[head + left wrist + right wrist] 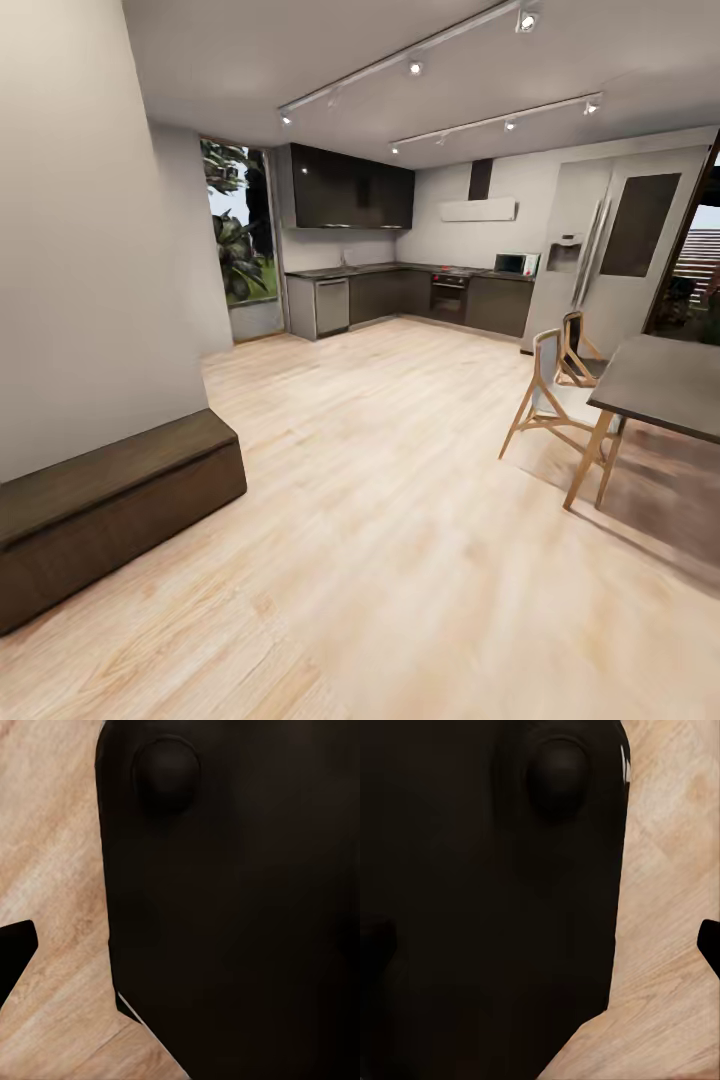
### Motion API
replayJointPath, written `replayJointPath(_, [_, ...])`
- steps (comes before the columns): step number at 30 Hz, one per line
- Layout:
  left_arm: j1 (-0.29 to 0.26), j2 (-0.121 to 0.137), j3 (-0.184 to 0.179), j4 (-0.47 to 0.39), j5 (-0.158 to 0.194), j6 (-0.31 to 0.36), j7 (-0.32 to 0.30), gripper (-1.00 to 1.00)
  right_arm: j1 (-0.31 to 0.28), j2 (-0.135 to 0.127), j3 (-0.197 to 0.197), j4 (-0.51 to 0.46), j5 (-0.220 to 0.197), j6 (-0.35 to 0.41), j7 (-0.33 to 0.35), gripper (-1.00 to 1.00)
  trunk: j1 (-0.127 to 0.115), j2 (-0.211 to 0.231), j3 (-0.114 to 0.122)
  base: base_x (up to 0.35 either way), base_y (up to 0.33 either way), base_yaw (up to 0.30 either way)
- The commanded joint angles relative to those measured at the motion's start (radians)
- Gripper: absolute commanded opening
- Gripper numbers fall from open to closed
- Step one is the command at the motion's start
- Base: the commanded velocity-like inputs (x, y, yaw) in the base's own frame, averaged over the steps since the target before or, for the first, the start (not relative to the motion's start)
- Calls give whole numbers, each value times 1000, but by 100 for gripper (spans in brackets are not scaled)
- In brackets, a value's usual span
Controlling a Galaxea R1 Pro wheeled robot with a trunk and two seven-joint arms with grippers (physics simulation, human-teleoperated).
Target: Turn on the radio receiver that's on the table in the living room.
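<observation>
The radio receiver and the table it stands on are out of view. The head view looks across a light wood floor (380, 520) toward a kitchen. My left gripper (180, 960) hangs in front of the robot's dark body (240, 907), with one dark fingertip (16, 952) at the far edge of the picture over the floor. My right gripper (540, 945) is held the same way, one fingertip (709, 945) showing at the opposite edge. Both sets of fingers stand wide apart with nothing between them.
A tall dark-topped dining table (665, 385) with wooden legs stands at the right, two wooden chairs (548, 395) beside it. A low dark bench (110, 500) runs along the left wall (80, 250). Dark kitchen cabinets (400, 295) and a fridge (585, 250) line the far wall.
</observation>
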Motion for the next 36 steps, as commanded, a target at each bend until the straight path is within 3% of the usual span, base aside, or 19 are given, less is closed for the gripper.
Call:
replayJointPath(1, [-5, 1, 4, -6, -1, -5, 0, 100, -6, 6, 0, -6, 2, -5, 0, 100, 0, 0, 0, 0, 0, 0])
replayJointPath(10, [-5, 12, -3, -37, 2, -11, 1, 100, -9, 41, 5, -57, 2, -34, -3, 100, 0, 0, 0, 0, 0, 0])
replayJointPath(19, [-5, 12, -3, -61, 0, -13, 0, 100, -9, 44, 0, -76, -2, -84, -2, 100, 0, 0, 0, 0, 0, 0])
replayJointPath(28, [-5, 35, -3, -111, -1, -12, -1, 100, -9, 44, 1, -127, 2, -135, -2, 100, 0, 0, 0, 0, 0, 0])
replayJointPath(29, [-5, 35, -3, -356, -1, -12, -1, 100, -9, 43, 1, -230, 2, -269, -2, 100, 0, 0, 0, 0, 0, 0])
replayJointPath(36, [-5, 36, -2, -576, -1, -5, 2, 100, -9, 41, 2, -392, 4, -265, -7, 100, 0, 0, 0, 0, 0, 0])
